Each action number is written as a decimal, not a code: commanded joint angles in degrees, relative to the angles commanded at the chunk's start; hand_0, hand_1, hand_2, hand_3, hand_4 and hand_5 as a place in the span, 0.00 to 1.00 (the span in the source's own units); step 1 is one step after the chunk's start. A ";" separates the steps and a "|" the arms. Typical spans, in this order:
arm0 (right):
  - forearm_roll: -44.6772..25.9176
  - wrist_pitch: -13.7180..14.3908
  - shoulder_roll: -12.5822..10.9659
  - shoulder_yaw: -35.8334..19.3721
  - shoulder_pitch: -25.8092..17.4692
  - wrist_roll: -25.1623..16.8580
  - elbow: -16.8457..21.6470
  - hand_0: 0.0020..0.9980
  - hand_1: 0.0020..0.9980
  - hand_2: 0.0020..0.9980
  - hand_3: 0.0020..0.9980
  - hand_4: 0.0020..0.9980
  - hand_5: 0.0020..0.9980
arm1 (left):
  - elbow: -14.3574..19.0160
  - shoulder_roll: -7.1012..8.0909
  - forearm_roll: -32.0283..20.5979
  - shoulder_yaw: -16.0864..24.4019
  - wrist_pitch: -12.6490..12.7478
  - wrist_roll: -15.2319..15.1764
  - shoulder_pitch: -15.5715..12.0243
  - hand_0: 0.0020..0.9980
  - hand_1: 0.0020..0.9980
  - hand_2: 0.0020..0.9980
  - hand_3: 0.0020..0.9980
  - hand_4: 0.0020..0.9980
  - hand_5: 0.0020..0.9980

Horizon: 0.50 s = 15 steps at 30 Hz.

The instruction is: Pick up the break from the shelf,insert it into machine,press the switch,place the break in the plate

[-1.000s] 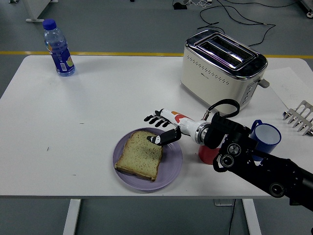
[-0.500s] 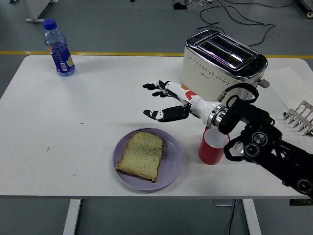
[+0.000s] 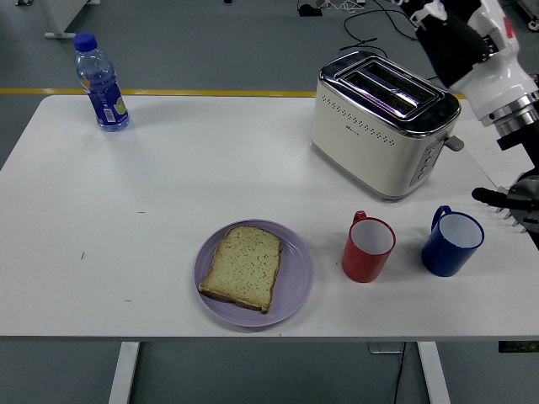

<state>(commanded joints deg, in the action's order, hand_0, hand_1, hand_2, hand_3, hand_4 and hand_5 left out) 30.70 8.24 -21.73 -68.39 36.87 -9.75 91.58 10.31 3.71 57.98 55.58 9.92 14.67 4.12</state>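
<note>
Withdrawn from above the plate (image 3: 299,286) since the earlier frames, the right hand (image 3: 459,38) is now seen raised at the upper right corner, high up and well clear of the table (image 3: 168,185). Its fingers are cut off by the top edge, so whether they are spread or curled cannot be told; nothing appears to be held. 1 slice of bread (image 3: 244,267) is left lying flat on the purple plate near the table's front edge, untouched. 2 cups are set to the right of the plate: a red cup (image 3: 368,247) just beside it and a blue cup (image 3: 452,241) further right, both upright in front of the toaster. 1 water bottle (image 3: 99,82) is stood at the far left corner.
</note>
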 joint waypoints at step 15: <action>-23.26 -0.85 -2.37 -15.73 -7.58 -2.71 -21.38 0.79 0.73 0.74 0.69 0.50 0.30 | 0.00 -0.19 0.93 0.78 0.06 0.16 -0.18 0.66 0.58 0.60 0.62 0.33 1.00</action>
<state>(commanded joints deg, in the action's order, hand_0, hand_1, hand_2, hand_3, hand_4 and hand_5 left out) 7.44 7.39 -24.09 -84.12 29.28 -12.45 70.19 10.31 3.51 58.91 56.36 9.98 14.84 3.95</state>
